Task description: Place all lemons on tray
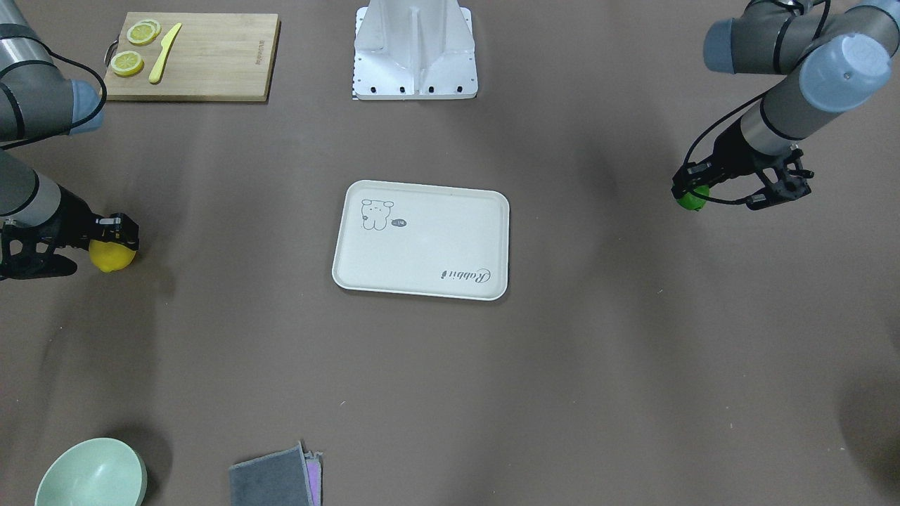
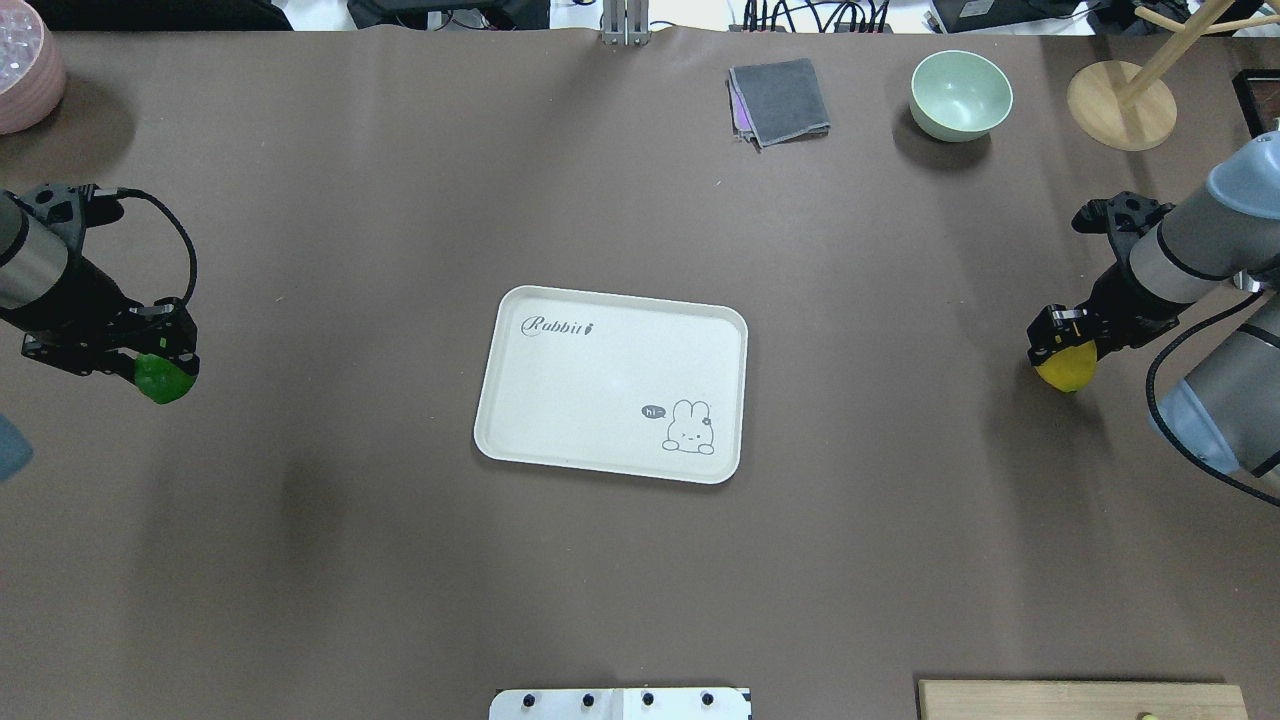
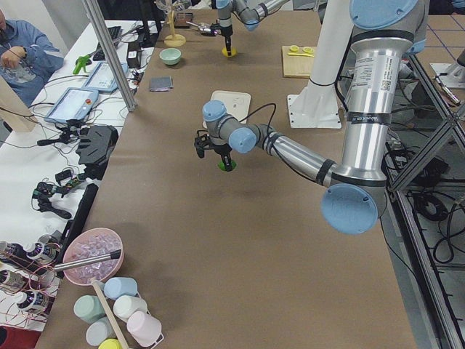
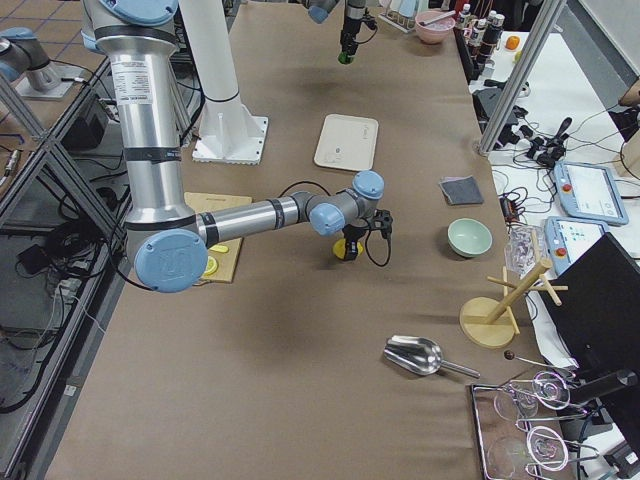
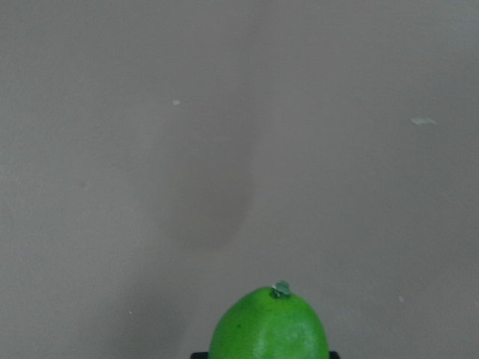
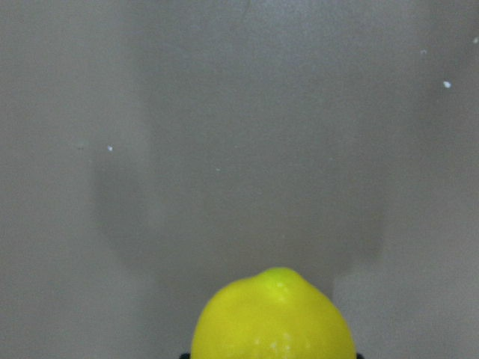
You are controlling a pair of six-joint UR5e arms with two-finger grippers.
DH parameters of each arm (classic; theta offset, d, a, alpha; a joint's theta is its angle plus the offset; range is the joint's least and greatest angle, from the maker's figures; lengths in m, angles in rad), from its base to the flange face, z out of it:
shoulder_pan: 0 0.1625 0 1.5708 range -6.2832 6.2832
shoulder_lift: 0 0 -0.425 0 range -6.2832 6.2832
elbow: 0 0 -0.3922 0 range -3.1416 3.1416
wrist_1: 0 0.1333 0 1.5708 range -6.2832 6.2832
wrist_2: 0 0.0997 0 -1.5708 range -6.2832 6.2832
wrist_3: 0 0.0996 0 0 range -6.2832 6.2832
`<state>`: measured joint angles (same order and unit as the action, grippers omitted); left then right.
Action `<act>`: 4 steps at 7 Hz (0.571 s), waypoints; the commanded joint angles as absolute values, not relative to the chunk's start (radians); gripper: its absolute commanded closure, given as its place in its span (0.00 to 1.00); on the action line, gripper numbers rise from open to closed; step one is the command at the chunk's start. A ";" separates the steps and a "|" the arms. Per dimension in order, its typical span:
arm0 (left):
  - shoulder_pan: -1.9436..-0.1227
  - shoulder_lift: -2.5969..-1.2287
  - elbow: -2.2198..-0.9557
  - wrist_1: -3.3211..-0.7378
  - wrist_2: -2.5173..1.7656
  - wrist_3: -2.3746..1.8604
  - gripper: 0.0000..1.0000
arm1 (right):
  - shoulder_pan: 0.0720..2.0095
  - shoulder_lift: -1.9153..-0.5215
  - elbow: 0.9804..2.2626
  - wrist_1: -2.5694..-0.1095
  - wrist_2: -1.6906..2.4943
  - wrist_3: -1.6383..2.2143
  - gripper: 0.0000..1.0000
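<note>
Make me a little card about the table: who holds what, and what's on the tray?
Left gripper: shut on the glossy green lemon
Right gripper: shut on the bright yellow lemon
Cream-white rabbit-print tray: mid-table, nothing on it
Lemons on tray: none yet
Bamboo cutting board: holds yellow lemon slices and a yellow knife
</note>
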<state>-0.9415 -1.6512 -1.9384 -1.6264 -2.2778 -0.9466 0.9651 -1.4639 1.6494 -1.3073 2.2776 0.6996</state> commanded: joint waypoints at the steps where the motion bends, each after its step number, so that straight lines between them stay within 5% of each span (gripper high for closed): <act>1: -0.963 -1.690 -2.003 -1.475 -2.244 -0.760 1.00 | 0.979 -1.390 1.703 -1.403 2.289 0.704 1.00; 4: -0.974 -1.963 -1.887 -1.267 -2.224 -0.750 1.00 | 0.866 -1.142 1.683 -1.448 2.270 0.881 1.00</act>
<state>-0.9696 -1.8543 -1.9494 -1.3264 -2.2304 -0.7567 0.9262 -1.2364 1.6911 -1.4468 2.2812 0.7706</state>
